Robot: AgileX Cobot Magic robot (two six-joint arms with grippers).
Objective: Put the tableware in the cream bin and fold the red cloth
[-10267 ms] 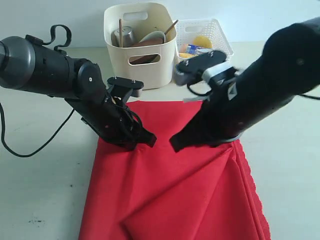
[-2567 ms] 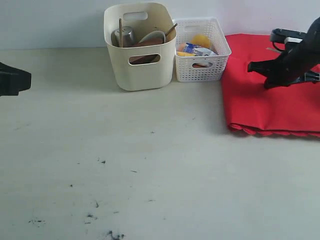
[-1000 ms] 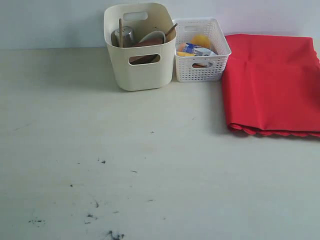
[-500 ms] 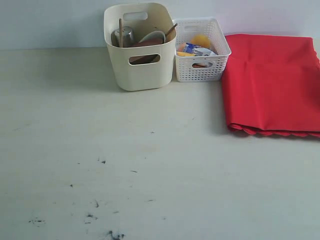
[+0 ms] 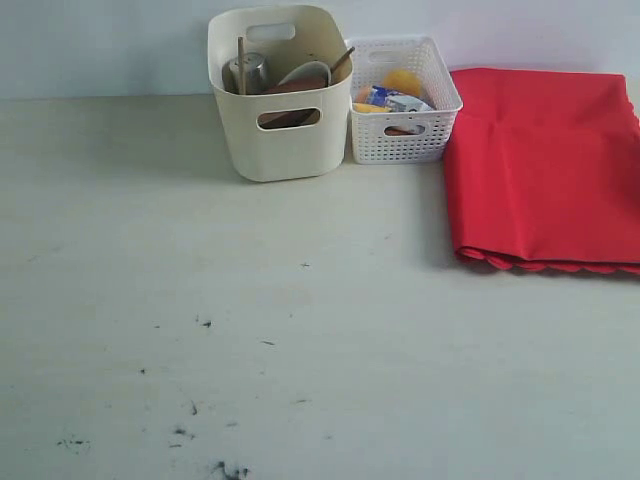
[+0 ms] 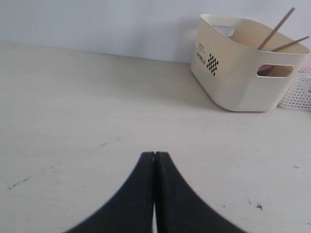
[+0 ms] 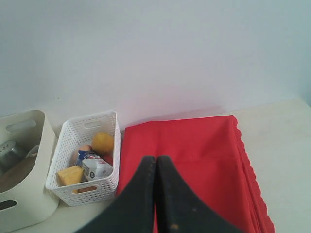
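The cream bin stands at the back of the table and holds the tableware: a steel cup, a pale bowl, a brown plate, chopsticks and a spoon handle. The red cloth lies folded flat at the right, scalloped edge toward the front. Neither arm appears in the exterior view. My left gripper is shut and empty above bare table, well away from the cream bin. My right gripper is shut and empty, raised over the red cloth.
A white lattice basket with a lemon, a milk carton and other food stands between the bin and the cloth. A pale wall runs behind them. Dark scuff marks speckle the table's front.
Over the last second nothing has moved. Earlier both grippers worked on the spread cloth, and the right arm then left the folded cloth and went out of the exterior view.
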